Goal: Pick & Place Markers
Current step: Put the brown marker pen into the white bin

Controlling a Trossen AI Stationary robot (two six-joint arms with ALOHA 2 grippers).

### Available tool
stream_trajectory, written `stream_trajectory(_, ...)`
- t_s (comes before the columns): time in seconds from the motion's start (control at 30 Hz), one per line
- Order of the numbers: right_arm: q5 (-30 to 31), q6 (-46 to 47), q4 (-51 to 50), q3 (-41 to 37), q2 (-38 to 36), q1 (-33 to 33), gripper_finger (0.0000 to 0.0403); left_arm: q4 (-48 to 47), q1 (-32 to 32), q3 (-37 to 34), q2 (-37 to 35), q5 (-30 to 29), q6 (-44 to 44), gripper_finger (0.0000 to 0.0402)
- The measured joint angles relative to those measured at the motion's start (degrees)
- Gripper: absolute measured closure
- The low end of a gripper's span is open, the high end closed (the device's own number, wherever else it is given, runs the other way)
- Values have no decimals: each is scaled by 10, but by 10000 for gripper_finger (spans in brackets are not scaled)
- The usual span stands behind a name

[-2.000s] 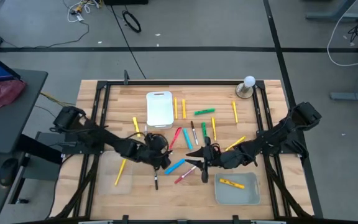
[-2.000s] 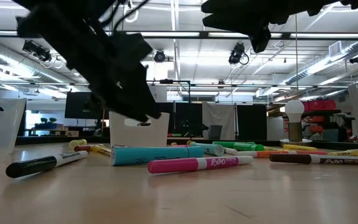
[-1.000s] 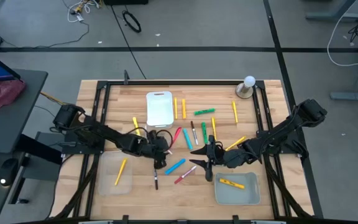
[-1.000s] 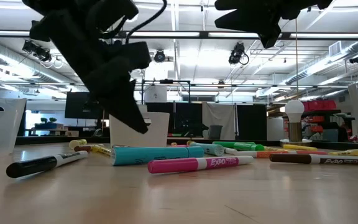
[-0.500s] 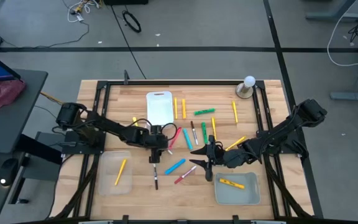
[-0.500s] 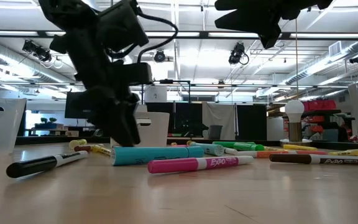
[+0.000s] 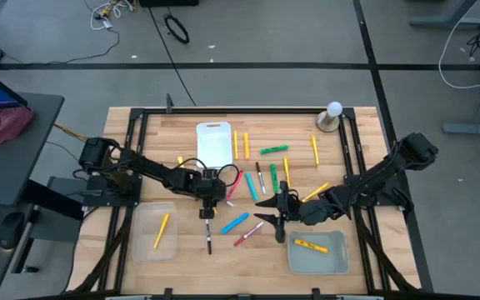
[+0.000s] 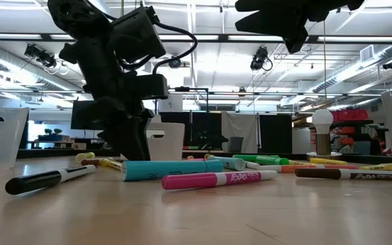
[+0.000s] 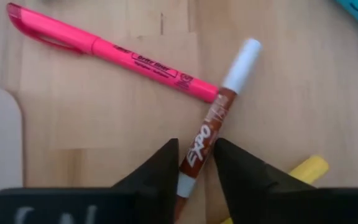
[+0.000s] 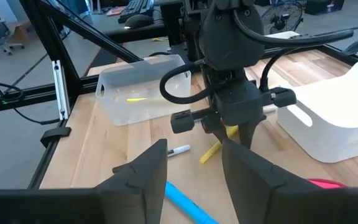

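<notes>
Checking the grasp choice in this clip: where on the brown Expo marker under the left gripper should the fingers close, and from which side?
Grip the brown Expo marker mid-barrel from straight above: it lies flat, and the left gripper straddles its labelled barrel, clear of the pink highlighter touching it farther along.

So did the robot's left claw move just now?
Yes. In the low view the left gripper has lowered toward the table; its fingers now straddle a brown marker.

Overhead, table-level and two close wrist cameras, all sharing the left gripper (image 7: 206,202) at mid-table.
</notes>
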Motion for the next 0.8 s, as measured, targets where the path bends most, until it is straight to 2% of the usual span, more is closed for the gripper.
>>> stream_trajectory(0.2,0,-3,0,0,0,0,246,-1,0,-1,1,5,1,368)
stream_trajectory(0.5,0,-5,0,0,0,0,246,-1,-6,-1,1,15,28,356)
stream_trajectory(0.8,0,-7,0,0,0,0,246,-17,-22,18,-35,24,30,371)
